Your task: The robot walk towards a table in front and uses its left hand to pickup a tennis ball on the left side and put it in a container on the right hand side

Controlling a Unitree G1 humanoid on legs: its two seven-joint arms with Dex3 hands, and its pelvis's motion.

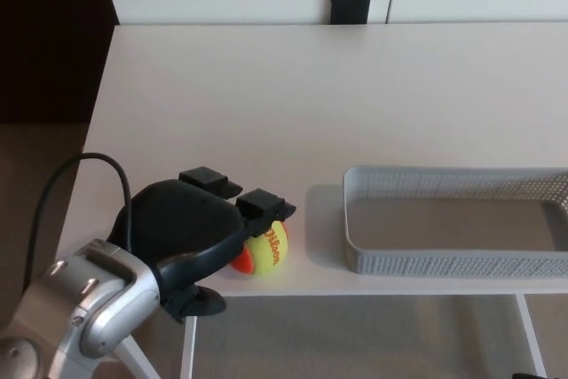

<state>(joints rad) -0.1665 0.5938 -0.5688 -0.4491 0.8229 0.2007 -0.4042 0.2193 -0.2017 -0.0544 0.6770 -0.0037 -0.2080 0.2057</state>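
Note:
A yellow and orange tennis ball (269, 250) rests on the white table (293, 104), close to its front edge and left of the middle. My left hand (191, 224) reaches in from the lower left and lies against the ball's left side. Its two fingers (264, 204) stretch out straight above the ball, and the thumb curves along the ball's lower left. The hand looks open, not closed on the ball. A grey mesh container (426, 263) stands on the table to the right of the ball, with nothing in it. Only a dark tip of my right hand shows, at the bottom right edge.
A black cable (62, 185) loops from my left forearm (93, 303) over the table's left edge. A small black block (351, 5) sits at the table's far edge against the white wall. Dark floor lies to the left of the table.

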